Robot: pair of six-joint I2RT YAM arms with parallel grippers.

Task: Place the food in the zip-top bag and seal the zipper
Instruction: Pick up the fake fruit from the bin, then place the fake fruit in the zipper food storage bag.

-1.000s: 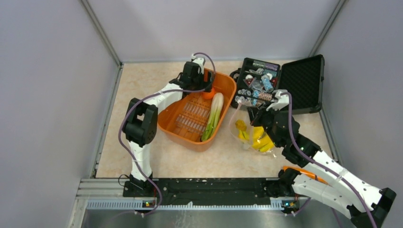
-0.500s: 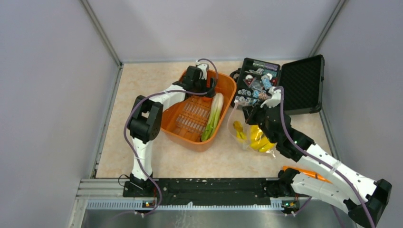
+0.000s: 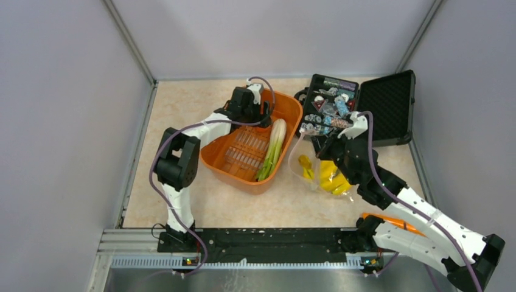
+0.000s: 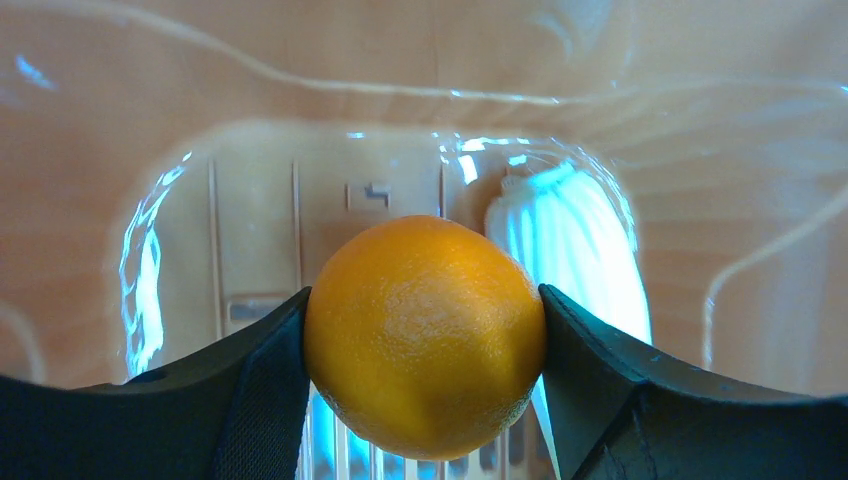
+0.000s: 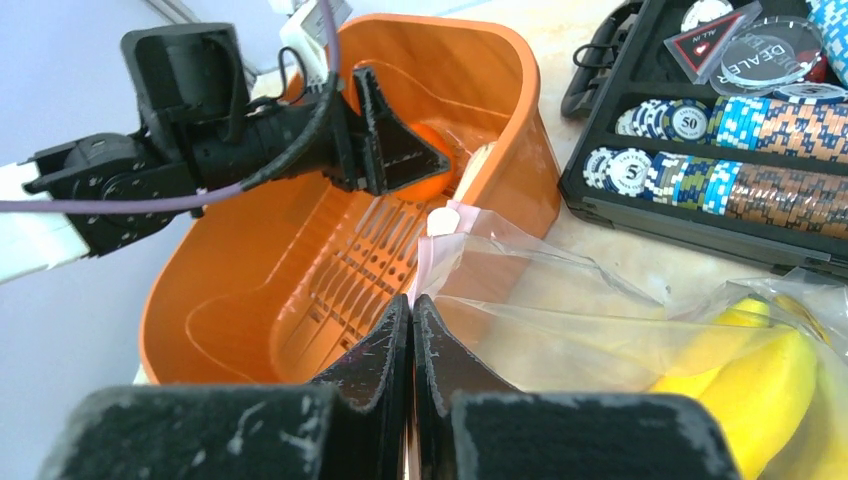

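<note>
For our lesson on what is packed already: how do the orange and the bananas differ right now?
The orange is round and orange; the bananas are long, curved and yellow. The orange is in the orange slotted basket, gripped by the left gripper; the bananas lie inside the clear zip-top bag. Both are fruit.

The round orange [image 4: 425, 335] sits between the two black fingers [image 4: 250, 395] of the left pincer [image 4: 425, 300], touching both. Behind it, the slotted basket [image 4: 250, 220] and a whitish ribbed piece [image 4: 575, 245] at the right
</note>
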